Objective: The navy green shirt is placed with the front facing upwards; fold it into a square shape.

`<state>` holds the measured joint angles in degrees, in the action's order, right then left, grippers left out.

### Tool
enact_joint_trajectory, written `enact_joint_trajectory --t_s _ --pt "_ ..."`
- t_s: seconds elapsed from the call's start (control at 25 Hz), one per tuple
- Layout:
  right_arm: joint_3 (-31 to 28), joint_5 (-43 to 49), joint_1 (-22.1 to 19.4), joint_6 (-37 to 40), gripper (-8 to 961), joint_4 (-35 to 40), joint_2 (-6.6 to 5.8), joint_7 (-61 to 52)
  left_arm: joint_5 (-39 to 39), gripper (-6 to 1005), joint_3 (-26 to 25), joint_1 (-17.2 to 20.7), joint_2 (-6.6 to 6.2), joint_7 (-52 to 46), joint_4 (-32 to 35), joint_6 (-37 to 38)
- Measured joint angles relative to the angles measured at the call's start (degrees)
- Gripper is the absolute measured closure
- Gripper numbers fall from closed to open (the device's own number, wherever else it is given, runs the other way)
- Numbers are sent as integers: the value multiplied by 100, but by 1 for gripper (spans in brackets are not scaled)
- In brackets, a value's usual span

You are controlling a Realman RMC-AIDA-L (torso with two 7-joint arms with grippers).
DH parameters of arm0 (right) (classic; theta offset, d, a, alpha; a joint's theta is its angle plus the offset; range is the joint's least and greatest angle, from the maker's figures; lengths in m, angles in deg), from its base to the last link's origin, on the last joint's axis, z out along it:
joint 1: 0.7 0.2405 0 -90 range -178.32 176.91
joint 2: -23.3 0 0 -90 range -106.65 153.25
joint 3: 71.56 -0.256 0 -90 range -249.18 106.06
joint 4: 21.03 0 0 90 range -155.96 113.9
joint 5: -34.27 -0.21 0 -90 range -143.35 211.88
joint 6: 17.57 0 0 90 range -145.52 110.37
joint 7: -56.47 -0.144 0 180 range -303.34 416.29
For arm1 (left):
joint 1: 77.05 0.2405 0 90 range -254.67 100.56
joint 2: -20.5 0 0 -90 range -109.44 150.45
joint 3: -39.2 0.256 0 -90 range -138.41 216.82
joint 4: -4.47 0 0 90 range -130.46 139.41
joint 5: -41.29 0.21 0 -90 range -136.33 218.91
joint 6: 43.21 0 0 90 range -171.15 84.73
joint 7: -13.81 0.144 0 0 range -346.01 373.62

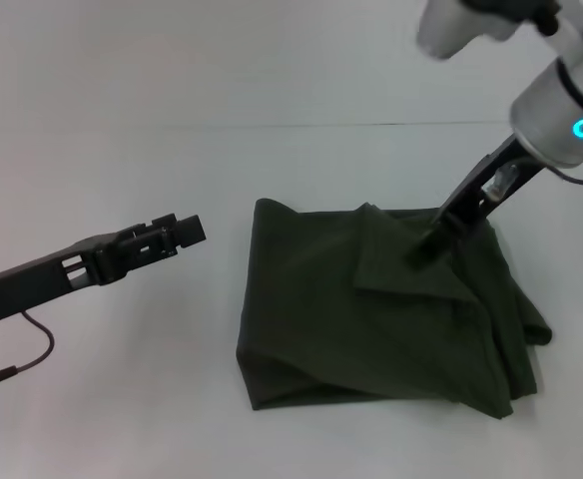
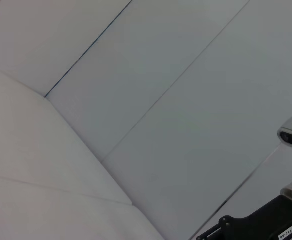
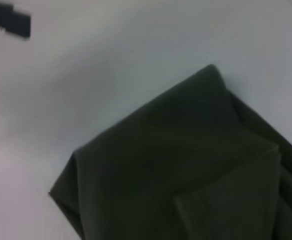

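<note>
Navy green shirt [image 1: 371, 309] folded to rough square, mid-desk [image 1: 122, 399], right of centre. Right gripper [image 1: 433, 239] in air above loose top flap, finger state can't tell. Left gripper [image 1: 177, 235] hovers off shirt's left edge, finger gap unclear. Lifting right arm leaves fold as is.

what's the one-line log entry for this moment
shirt: folded, rough square, flap on top | right gripper: in air above flap | left gripper: off shirt, beside it
</note>
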<state>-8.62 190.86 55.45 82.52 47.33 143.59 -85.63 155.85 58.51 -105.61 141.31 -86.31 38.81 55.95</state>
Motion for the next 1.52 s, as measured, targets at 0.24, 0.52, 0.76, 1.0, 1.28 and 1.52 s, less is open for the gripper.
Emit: enact_joint_trajectory --t_s 0.24,0.52,0.76,1.0,1.28,1.52 --pt "828 36 -43 -218 330 -77 10 208 67 65 22 1 2 32 -14 -11" --pt "1557 -22 -183 -715 337 -145 24 412 79 65 27 -2 12 42 -33 -4" --pt "2015 -157 -259 -1098 344 -260 37 477 84 65 30 8 21 45 -34 7" --pt "2206 -149 -270 -1365 350 -429 34 489 86 65 29 9 28 45 -44 7" --pt "2368 -129 -287 -1530 358 -432 36 476 92 65 29 9 45 55 -44 7" --pt "2628 -32 -338 -1651 364 -443 37 414 93 65 29 14 50 71 -41 24"
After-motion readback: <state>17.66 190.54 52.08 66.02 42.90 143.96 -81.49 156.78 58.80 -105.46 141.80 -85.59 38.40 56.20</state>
